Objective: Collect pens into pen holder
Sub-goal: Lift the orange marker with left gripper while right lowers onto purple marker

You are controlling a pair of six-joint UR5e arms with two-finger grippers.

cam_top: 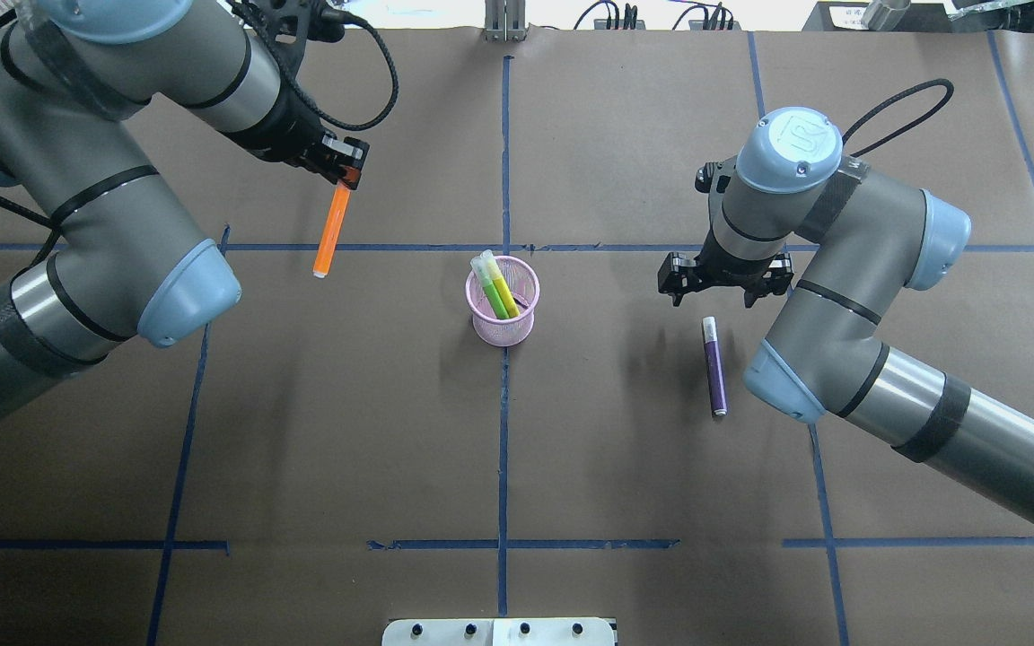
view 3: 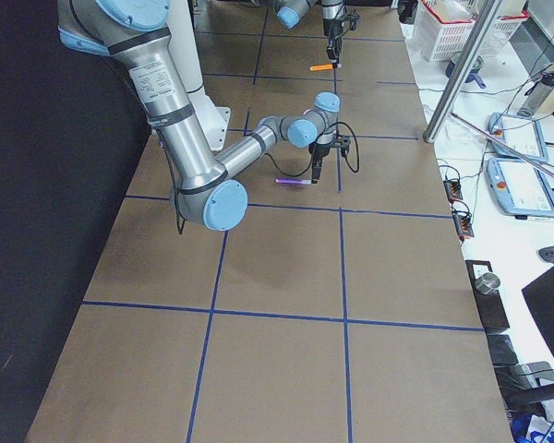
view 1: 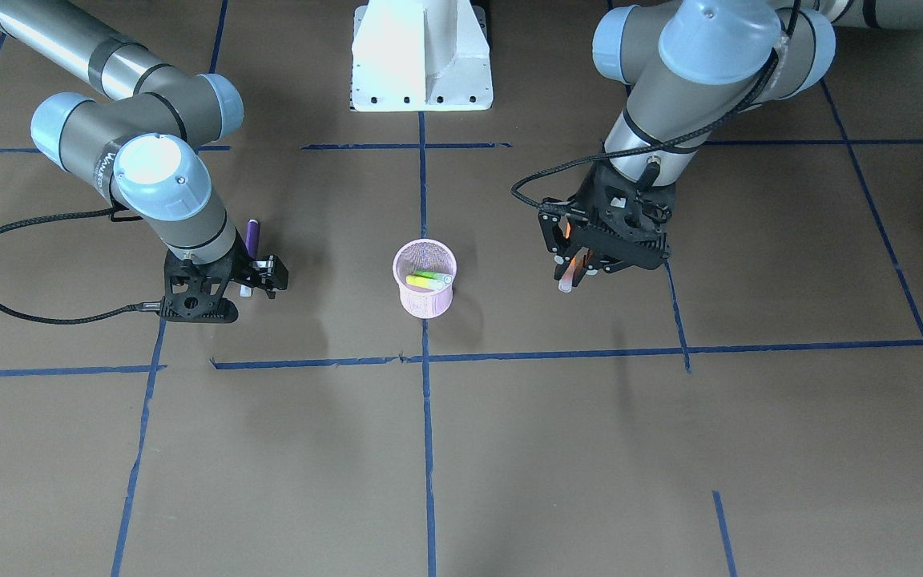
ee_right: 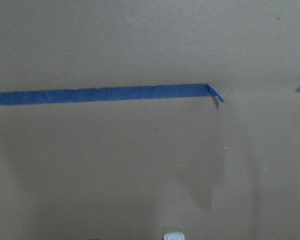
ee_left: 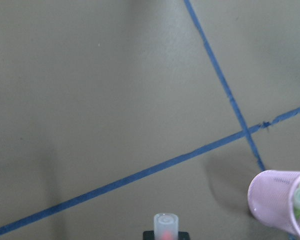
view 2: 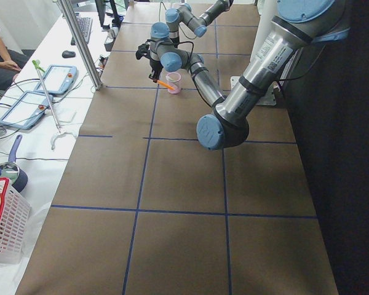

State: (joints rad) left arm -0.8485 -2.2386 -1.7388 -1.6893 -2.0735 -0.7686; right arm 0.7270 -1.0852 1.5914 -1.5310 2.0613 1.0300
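The pink mesh pen holder (cam_top: 502, 303) stands upright at the table's middle with a green pen (cam_top: 492, 289) and a yellow pen inside; it also shows in the front view (view 1: 425, 282). My left gripper (cam_top: 346, 173) is shut on the orange pen (cam_top: 332, 230), held tilted in the air, up and left of the holder. In the left wrist view its pale cap (ee_left: 165, 223) shows at the bottom and the holder (ee_left: 277, 205) is at lower right. The purple pen (cam_top: 714, 363) lies flat on the table. My right gripper (cam_top: 722, 285) is open just beyond its cap end.
Brown paper with blue tape lines (cam_top: 503, 422) covers the table. The robot's white base (view 1: 421, 56) stands at the table's near edge. Operator tablets (view 2: 24, 104) and baskets lie off the table's far side.
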